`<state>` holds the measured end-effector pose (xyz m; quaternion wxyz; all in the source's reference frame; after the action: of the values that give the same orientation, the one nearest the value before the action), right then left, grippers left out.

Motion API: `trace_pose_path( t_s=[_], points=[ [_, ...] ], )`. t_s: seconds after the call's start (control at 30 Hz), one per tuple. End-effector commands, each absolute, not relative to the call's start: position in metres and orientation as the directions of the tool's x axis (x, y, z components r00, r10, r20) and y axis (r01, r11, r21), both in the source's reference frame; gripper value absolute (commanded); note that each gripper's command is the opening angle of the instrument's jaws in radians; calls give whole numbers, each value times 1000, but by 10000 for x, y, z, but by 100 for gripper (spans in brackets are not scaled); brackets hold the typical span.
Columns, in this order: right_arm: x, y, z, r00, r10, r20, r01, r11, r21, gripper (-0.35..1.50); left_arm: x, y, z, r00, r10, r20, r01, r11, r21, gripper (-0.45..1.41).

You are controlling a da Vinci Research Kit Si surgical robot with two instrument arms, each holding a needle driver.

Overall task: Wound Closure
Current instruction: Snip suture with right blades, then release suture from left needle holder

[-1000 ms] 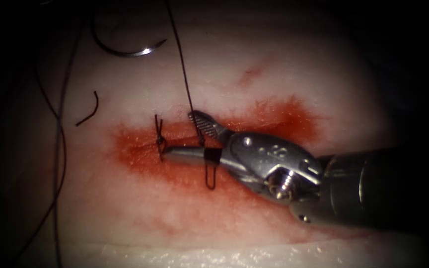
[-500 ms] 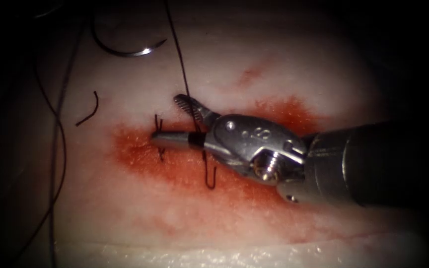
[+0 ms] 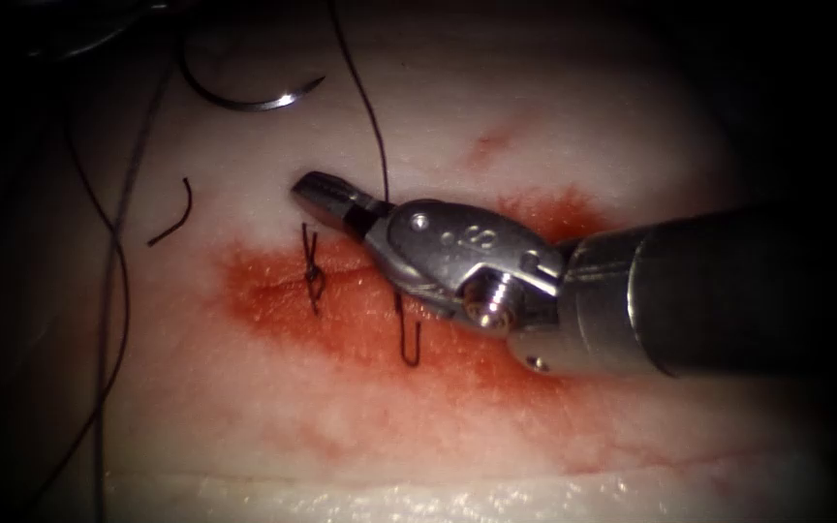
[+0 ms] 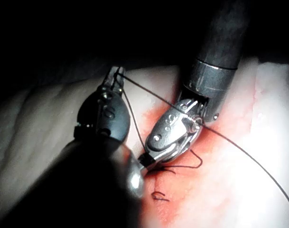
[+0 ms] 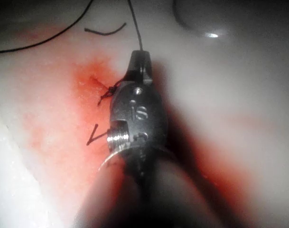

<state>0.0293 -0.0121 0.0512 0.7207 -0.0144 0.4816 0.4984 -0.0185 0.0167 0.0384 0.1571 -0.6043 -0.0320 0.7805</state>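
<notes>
Right gripper (image 3: 310, 192) is seen clenched just above the cut (image 3: 341, 281), with the thread (image 3: 365, 107) running up beside it; whether the thread is pinched cannot be told. Its housing is stamped with marks like "S". Left gripper (image 4: 116, 76) is closed on the thread. One needle (image 3: 244, 97) lies free on the tissue (image 3: 535, 116), well beyond the right gripper. One knot (image 3: 313, 276) sits below it, one cut end (image 3: 171, 218) farther left.

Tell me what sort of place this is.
Most likely a bench set-up for surgical suturing practice: a slab of tissue stained with red fluid, a knotted stitch across its cut, a curved needle lying loose on it, and the right tool over the wound.
</notes>
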Motion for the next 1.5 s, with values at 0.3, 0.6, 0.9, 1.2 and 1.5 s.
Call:
trace_pose_path(
  t_s=[0.3, 0.6, 0.9, 1.2, 1.5],
  points=[
    [280, -123, 512, 70, 689, -722, -710, 542, 449, 110, -188, 159, 374, -208, 263, -942, -194, -955, -224, -45],
    [154, -146, 487, 124, 646, -753, -680, 608, 410, 135, -201, 150, 343, -181, 235, -955, -181, -962, -202, -45],
    [85, -158, 480, 162, 630, -759, -695, 619, 366, 131, -242, 138, 329, -135, 207, -969, -168, -968, -183, -45],
    [14, -144, 473, 155, 627, -764, -758, 572, 315, 116, -343, 95, 380, -114, 120, -986, -109, -988, -108, -45],
    [-29, -144, 456, 140, 616, -775, -797, 534, 280, 103, -414, 129, 494, -157, 160, -974, -135, -981, -140, -45]
  ],
)
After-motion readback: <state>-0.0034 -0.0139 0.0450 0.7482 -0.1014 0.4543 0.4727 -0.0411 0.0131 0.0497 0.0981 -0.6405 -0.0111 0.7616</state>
